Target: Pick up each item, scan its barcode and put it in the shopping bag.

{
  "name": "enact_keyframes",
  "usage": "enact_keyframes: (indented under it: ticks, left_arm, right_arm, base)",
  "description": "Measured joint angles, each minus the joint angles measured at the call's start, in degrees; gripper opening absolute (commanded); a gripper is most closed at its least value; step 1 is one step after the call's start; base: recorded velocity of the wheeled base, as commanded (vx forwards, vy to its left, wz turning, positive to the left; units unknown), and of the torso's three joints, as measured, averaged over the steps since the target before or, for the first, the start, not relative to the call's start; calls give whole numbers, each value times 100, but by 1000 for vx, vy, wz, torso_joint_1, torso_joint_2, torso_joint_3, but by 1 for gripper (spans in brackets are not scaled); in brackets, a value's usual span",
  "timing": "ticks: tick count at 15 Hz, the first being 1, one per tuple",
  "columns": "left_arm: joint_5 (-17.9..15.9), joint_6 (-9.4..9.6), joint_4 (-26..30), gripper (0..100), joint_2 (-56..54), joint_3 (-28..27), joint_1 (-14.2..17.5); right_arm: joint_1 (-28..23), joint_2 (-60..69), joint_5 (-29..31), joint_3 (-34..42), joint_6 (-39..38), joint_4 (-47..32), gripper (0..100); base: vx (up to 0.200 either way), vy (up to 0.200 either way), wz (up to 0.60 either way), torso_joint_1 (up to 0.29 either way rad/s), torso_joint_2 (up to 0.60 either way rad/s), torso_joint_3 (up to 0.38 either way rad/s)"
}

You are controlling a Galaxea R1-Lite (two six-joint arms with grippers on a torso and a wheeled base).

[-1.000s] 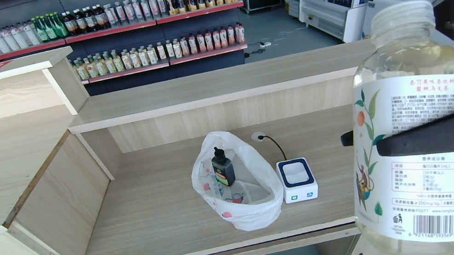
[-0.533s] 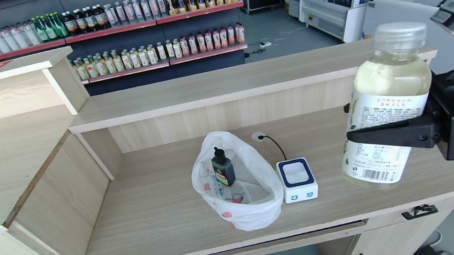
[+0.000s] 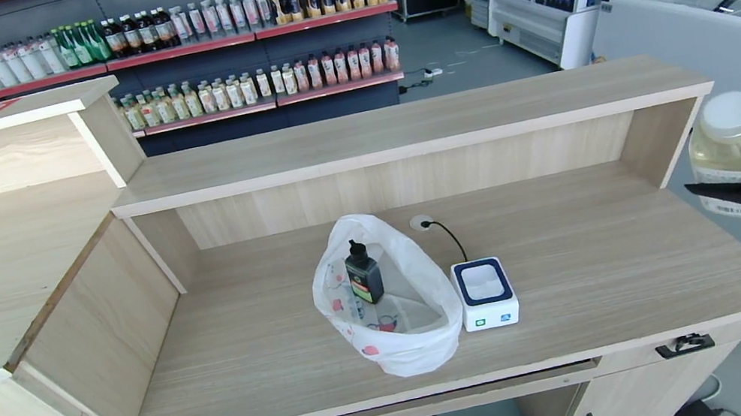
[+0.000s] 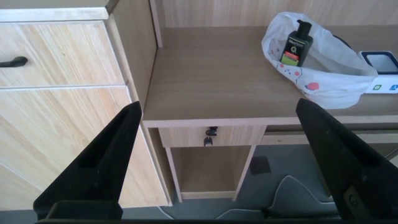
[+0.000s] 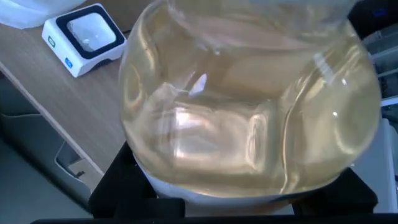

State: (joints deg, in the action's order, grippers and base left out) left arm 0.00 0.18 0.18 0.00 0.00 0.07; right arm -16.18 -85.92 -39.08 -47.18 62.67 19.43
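Over the last second the right gripper [image 3: 725, 187] has carried the bottle [image 3: 731, 156] from close before the head camera out and down to the right. The bottle now hangs upright past the right end of the counter [image 3: 615, 256], clamped at its label and well apart from the scanner [image 3: 485, 292]. We judge the scan not yet done: the bottle must travel back left, with its barcode turned to the scanner window. The bag [image 3: 386, 297], touching the scanner's left side, already contains a dark bottle [image 3: 363, 272]. The left gripper [image 4: 217, 162] hangs empty, fingers spread wide, before the counter's left end.
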Motion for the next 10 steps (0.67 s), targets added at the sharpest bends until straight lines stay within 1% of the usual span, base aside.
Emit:
enact_keyframes:
  ticks: [1, 4, 6, 7, 9, 10]
  left_arm:
    - [0, 0, 0, 100, 0, 0, -2]
    - [0, 0, -2, 100, 0, 0, 0]
    - [0, 0, -2, 100, 0, 0, 0]
    - [0, -2, -2, 100, 0, 0, 2]
    - [0, 0, -5, 100, 0, 0, -2]
    - [0, 0, -2, 100, 0, 0, 2]
  right_arm:
    - [-79, -93, 0, -1, 15, 95, 0]
    - [-138, -402, -2, 5, 138, 1237, 0]
    - [-61, -755, -121, 11, 132, 2005, 0]
    - [-9, -958, -325, 5, 123, 2228, 0]
    - [24, -1378, -917, -23, 132, 2491, 0]
    - [44, -1612, -1310, 0, 151, 2715, 0]
  base:
    - [0, 0, 600, 2, 2, 7]
    - [0, 0, 600, 4, 2, 1]
    - [0, 0, 0, 0, 0, 0]
    - [0, 0, 0, 0, 0, 0]
    - [0, 0, 0, 0, 0, 0]
    - [0, 0, 0, 0, 0, 0]
